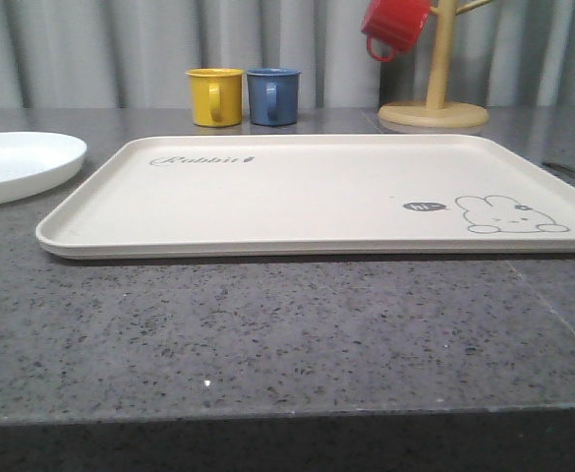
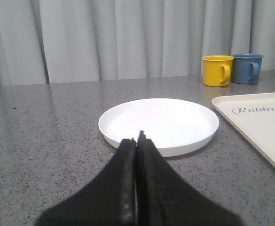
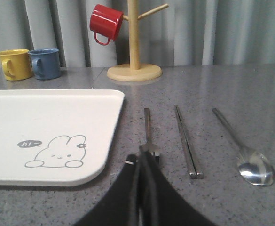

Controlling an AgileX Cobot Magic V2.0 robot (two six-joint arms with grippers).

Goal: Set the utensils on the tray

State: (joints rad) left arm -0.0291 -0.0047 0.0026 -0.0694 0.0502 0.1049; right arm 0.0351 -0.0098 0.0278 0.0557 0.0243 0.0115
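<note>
My right gripper (image 3: 144, 157) is pressed shut on nothing, its black fingers tip to tip just short of the shiny silver four-tined fork (image 3: 148, 129), whose head lies nearest me and whose handle runs straight away toward the wooden mug tree (image 3: 133, 42). Beside it, parallel and apart, lie the pair of long silver chopsticks (image 3: 187, 141) and then the oval-bowled silver spoon (image 3: 243, 150), all on the speckled grey counter (image 3: 250, 89). The large cream rectangular tray with the rabbit drawing (image 3: 43, 117) sits on the fork's other side, bare, its low rim the one edge to clear. My left gripper (image 2: 137, 141) is likewise clenched empty, facing the round white plate (image 2: 159, 123), well away from the cutlery. So I judge the right arm takes the fork first; nothing is placed yet.
</note>
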